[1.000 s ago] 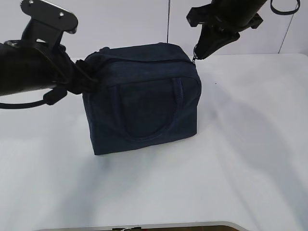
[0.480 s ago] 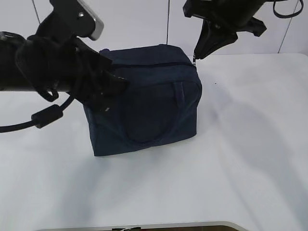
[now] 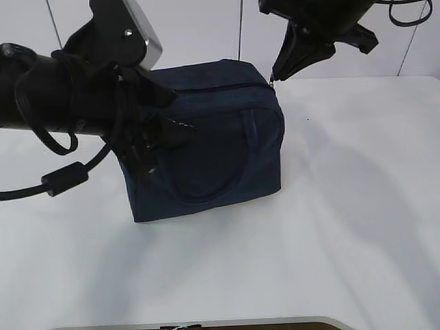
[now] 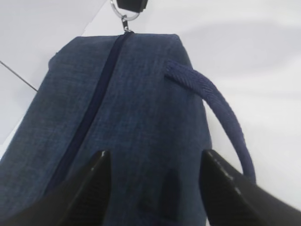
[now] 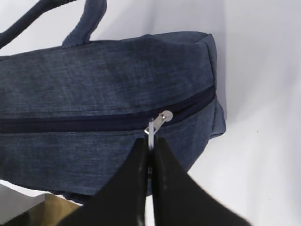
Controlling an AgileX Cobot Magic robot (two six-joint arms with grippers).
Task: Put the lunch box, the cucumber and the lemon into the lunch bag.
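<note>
The dark navy lunch bag (image 3: 206, 151) stands on the white table, its zipper closed along the top. My right gripper (image 3: 275, 74) is shut on the silver ring pull (image 5: 151, 129) at the right end of the zipper; the same ring pull (image 4: 123, 16) shows at the far end in the left wrist view. My left gripper (image 3: 168, 141) is open at the bag's front left, with bag fabric (image 4: 141, 94) showing between its fingers (image 4: 101, 162). One loop handle (image 4: 221, 108) hangs down the bag's side. The lunch box, the cucumber and the lemon are out of view.
The white table (image 3: 344, 206) stretches to the right of the bag and in front of it. Its front edge (image 3: 206, 323) runs along the bottom of the exterior view. A pale wall stands close behind the bag.
My left arm has swung right and forward, from the bag's left end to its front left face. The right gripper, still shut on the ring pull, has shifted slightly left.
</note>
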